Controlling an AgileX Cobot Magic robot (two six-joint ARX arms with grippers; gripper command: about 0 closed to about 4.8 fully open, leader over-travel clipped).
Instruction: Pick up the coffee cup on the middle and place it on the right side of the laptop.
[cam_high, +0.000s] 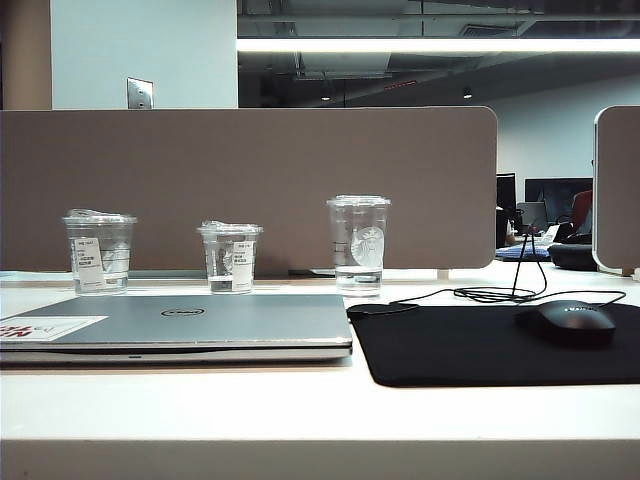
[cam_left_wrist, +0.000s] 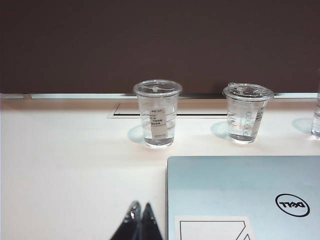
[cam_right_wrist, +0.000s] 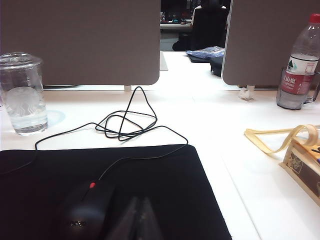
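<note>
Clear plastic coffee cup (cam_high: 231, 257): I judged it thin, crushable; grasp mid-wall. Left gripper (cam_left_wrist: 140, 212) and right gripper (cam_right_wrist: 139, 212) sat closed, empty.

Silver-grey laptop (cam_high: 190, 322) with a round dark logo and a white-and-red sticker (cam_high: 45, 327) at its near left corner. The middle cup (cam_high: 230, 257) is clear, with a white label – and a faint white logo. Black mouse mat (cam_high: 480, 345), black mouse (cam_high: 566, 322), black cable (cam_high: 500, 293) – all on a white table (cam_high: 300, 410).
</note>
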